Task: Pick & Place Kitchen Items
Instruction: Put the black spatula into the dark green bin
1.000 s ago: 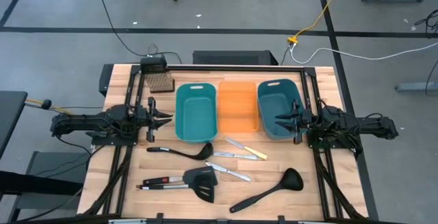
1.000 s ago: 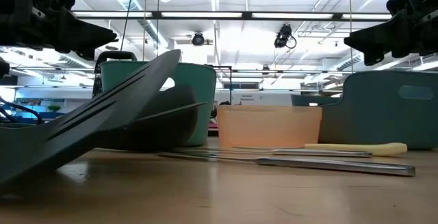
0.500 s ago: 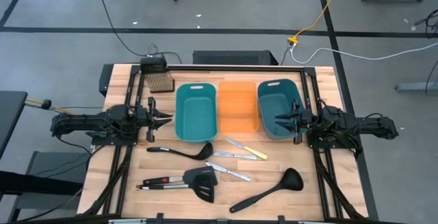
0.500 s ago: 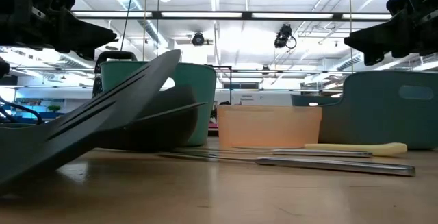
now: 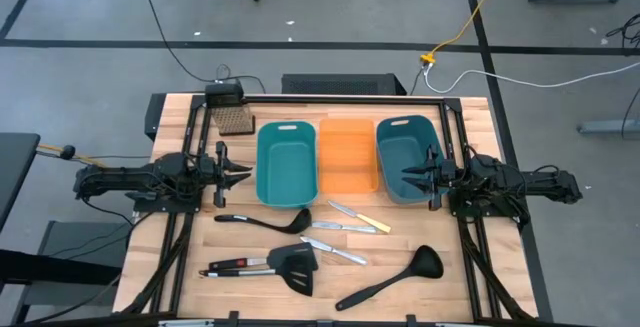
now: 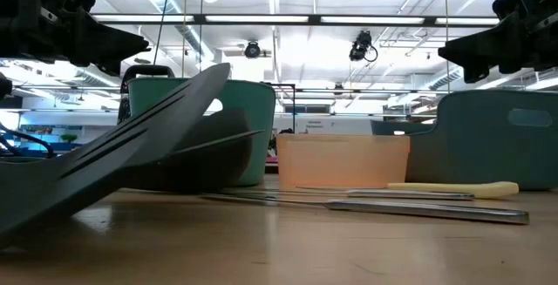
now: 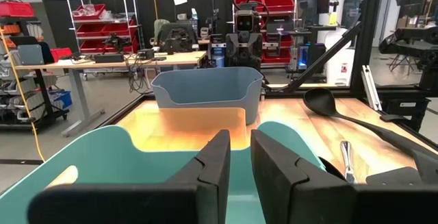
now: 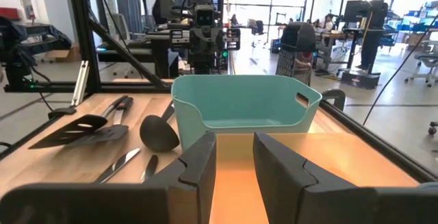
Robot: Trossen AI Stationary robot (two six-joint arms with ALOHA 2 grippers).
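Observation:
The kitchen items lie flat on the near half of the wooden table: a black ladle [image 5: 264, 221], a yellow-handled knife [image 5: 359, 218], two silver knives [image 5: 331, 227] [image 5: 336, 251], two black spatulas [image 5: 296, 263], one with a red-marked handle [image 5: 236, 264], and a second ladle [image 5: 392, 279]. My left gripper [image 5: 247, 175] hovers level at the table's left. It points at the left teal bin, slightly open [image 7: 239, 138] with nothing between its fingers. My right gripper [image 5: 405, 177] hovers level at the right. It points at the darker teal bin, slightly open [image 8: 235, 142] and empty.
Three bins stand side by side at the table's far middle: a teal bin [image 5: 286, 162], an orange bin [image 5: 347, 154] and a darker teal bin [image 5: 403, 155]. A small black perforated object [image 5: 233, 119] sits at the far left. A black frame [image 5: 340, 97] runs around the table.

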